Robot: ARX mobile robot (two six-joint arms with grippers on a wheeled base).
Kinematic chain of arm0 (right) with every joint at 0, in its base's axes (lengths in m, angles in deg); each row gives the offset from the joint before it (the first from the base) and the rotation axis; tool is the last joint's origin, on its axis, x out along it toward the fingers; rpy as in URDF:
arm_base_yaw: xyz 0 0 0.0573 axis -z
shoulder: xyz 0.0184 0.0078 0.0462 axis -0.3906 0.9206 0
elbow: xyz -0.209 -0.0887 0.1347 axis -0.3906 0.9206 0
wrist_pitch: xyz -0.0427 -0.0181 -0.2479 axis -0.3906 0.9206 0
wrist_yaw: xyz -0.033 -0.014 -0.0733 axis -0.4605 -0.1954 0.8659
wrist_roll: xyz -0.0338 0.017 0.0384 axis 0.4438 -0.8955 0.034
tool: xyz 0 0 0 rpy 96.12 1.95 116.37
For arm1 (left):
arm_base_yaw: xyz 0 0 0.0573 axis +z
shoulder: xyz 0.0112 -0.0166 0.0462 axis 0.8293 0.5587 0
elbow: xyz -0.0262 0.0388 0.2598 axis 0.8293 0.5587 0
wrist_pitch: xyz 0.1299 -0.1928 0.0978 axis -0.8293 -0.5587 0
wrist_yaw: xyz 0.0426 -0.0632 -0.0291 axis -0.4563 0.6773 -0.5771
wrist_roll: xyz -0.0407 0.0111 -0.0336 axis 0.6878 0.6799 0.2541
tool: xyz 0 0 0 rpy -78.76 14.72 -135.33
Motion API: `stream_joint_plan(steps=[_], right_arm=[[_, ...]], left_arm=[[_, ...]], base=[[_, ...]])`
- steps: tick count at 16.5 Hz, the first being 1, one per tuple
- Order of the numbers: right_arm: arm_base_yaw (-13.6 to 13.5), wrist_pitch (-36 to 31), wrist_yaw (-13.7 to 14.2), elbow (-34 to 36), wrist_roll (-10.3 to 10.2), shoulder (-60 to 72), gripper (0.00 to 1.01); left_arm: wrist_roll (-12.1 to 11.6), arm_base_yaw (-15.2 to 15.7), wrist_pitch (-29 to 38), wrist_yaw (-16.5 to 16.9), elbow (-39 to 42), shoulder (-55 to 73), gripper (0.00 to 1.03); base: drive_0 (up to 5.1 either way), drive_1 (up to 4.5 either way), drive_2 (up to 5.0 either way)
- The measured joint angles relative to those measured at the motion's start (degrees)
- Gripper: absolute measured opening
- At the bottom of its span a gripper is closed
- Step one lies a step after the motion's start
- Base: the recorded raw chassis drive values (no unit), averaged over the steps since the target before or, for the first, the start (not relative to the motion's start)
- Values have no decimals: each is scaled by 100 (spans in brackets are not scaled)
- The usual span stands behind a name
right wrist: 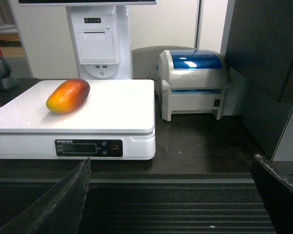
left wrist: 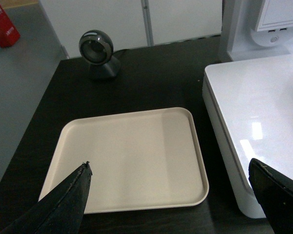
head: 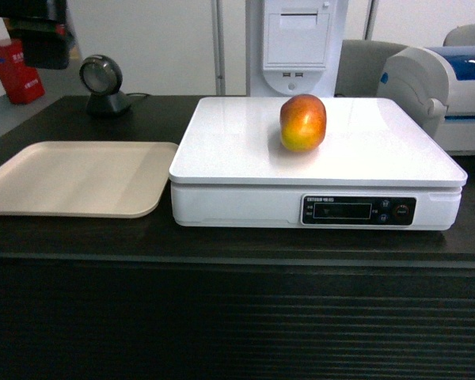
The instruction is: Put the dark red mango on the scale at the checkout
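The mango [head: 303, 122], red-orange shading to yellow, lies on the white platform of the scale [head: 245, 150], toward its back middle. From the right wrist the mango [right wrist: 68, 95] rests on the left part of the scale [right wrist: 117, 105]. The scale stands on the black checkout counter [head: 222, 309] with its ribbed front. Only my left gripper shows in the head view. My left gripper [left wrist: 170, 168] hangs open above the front of the beige tray, empty. Held in front of the counter's ribbed panel, my right gripper [right wrist: 171, 165] is open and holds nothing.
A beige tray [head: 32, 198] lies left of the scale. A round barcode scanner [head: 101, 82] stands at the back left, a white receipt terminal [head: 295, 39] behind the scale, and a white and blue printer [right wrist: 193, 83] to the scale's right. A red box [head: 14, 71] sits far left.
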Motion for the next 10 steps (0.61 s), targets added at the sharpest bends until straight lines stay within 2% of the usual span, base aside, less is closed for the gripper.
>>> stream_joint_plan(steps=[4,8,10], right_arm=[[0,0,0,0,0,0,98],[0,0,0,0,0,0,98],[0,0,0,0,0,0,98]], left_arm=[[-7,315,-90,37,1099,-1051,98],[232,872,-437,35,1718,-2063,98],[308,905,-623,55,1781,-2406,98]], base=[[0,0,0],[0,0,0],[0,0,0]])
